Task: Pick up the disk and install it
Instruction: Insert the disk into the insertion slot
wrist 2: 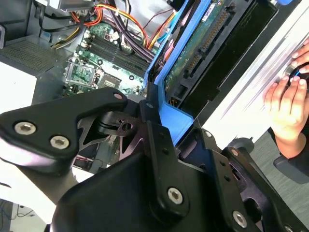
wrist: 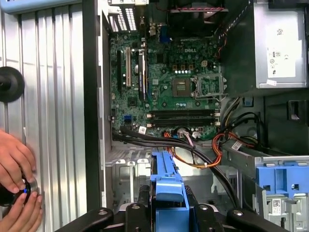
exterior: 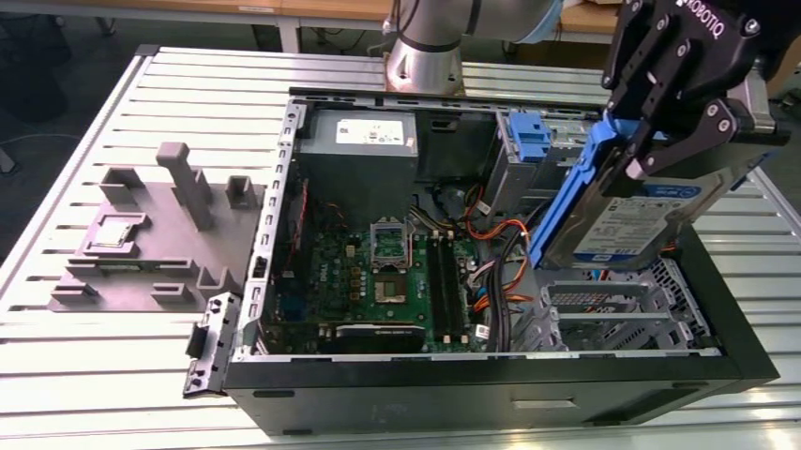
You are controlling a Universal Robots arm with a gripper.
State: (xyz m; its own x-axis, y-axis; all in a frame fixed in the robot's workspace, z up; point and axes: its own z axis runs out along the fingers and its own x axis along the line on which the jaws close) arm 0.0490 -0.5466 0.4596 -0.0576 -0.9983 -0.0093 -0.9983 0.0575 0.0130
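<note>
Your black fingers (exterior: 680, 141) pinch silver hard disk w/ blue plastic carrier (exterior: 626, 230), tilted over open black PC case (exterior: 501, 394).

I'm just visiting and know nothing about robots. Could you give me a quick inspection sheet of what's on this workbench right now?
Surface: slatted metal table, carrying an open computer case.
Job's things: the disk, held tilted above the metal drive bay, not yet seated.
Clutter: grey fixture block beside the case, on the exterior view's left.
Grippers: gripper shut on the disk's blue carrier.
Cables: orange and black wires beside the motherboard.
Surroundings: a person's hands on the table outside the case.
</note>
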